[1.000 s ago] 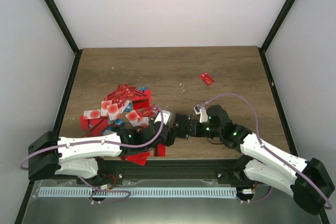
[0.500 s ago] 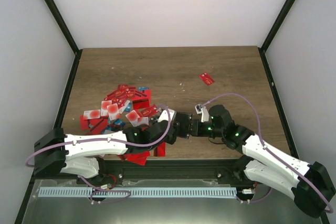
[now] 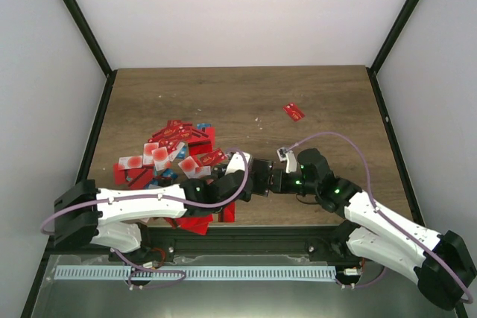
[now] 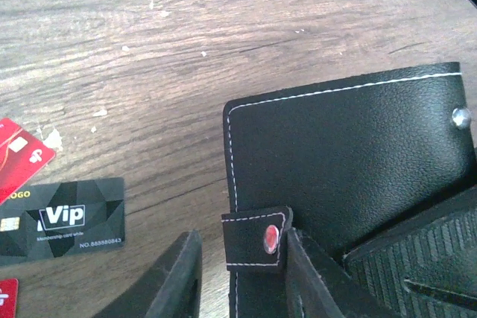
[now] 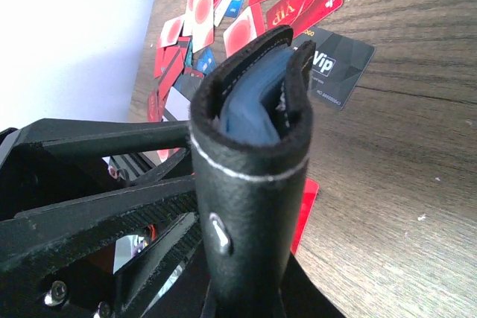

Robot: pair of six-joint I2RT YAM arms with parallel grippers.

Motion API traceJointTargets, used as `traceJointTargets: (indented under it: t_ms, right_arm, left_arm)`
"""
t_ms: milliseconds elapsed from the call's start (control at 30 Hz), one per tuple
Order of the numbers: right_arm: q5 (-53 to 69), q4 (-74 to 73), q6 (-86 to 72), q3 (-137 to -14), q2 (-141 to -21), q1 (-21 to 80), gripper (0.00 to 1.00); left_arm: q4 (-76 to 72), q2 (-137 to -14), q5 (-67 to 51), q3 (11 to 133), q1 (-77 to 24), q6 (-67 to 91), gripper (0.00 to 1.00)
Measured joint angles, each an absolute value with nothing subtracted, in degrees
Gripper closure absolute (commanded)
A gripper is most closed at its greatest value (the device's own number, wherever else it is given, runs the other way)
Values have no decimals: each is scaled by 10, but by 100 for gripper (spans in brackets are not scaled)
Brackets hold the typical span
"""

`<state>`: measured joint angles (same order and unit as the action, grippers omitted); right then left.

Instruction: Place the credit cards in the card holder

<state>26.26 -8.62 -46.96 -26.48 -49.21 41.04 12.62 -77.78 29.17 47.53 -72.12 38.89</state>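
While the right gripper (image 3: 277, 182) grips the card holder (image 4: 343, 147), left gripper (image 4: 242, 237) nearer, narrower.

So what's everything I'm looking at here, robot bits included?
table: one, brown wood, under everything
credit cards: many, mostly red, a few blue, heaped on the left
lone red card: one, red, apart, farther back
black Vip card: one, black, beside the card holder
card holder: one, black, between the pincers
arms: two, white and black, near edge
left pincer: one, black, open around the holder's clasp tab
right pincer: one, black, shut on the card holder
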Motion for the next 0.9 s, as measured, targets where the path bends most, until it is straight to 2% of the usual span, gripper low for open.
traceJointTargets:
  t_ms: [300, 500, 900]
  right_arm:
    - [254, -90, -459, -265, -492, 410, 99]
    - [254, -90, -457, -265, -492, 410, 99]
    - [270, -105, -450, -265, -490, 415, 99]
  left_arm:
    - [121, -789, 291, 483, -723, 388, 81]
    - [113, -790, 287, 482, -724, 388, 96]
    - [150, -795, 346, 468, -707, 409, 96]
